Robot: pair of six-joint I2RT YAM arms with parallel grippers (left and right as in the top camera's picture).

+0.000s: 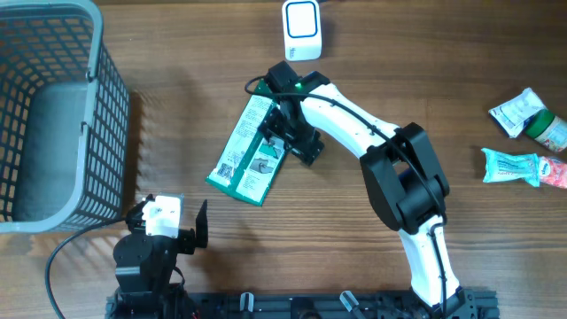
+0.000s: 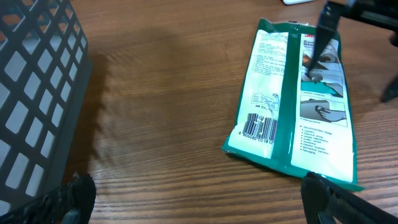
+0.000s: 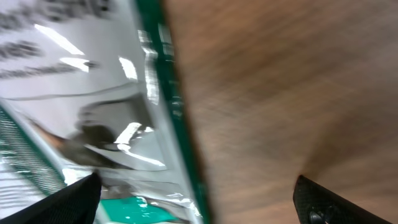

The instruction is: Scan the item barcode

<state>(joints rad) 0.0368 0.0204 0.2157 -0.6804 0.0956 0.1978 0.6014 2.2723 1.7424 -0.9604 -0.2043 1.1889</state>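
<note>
A flat green-and-white plastic packet (image 1: 252, 151) (image 2: 292, 99) lies face up on the brown wood-grain table (image 1: 177, 53), between the grey mesh plastic basket (image 1: 53, 115) (image 2: 31, 124) on the left and the right arm. Its black barcode (image 2: 262, 127) sits near the lower left corner. The digits beneath it and the blocks of fine print are too small to read. Grey picture panels run down the packet's right half.

The right gripper (image 1: 288, 137) (image 3: 199, 202) hangs over the packet's upper right part with its fingers spread wide and clamped on nothing. Whether a fingertip touches the film I cannot tell. The left gripper (image 1: 182, 221) (image 2: 202, 199) is near the table's front edge, also spread wide and empty.

A small white box-shaped scanner (image 1: 302, 29) stands just beyond the packet. Several small crinkled pouches (image 1: 527, 142) lie well apart at the right edge, their print illegible.
</note>
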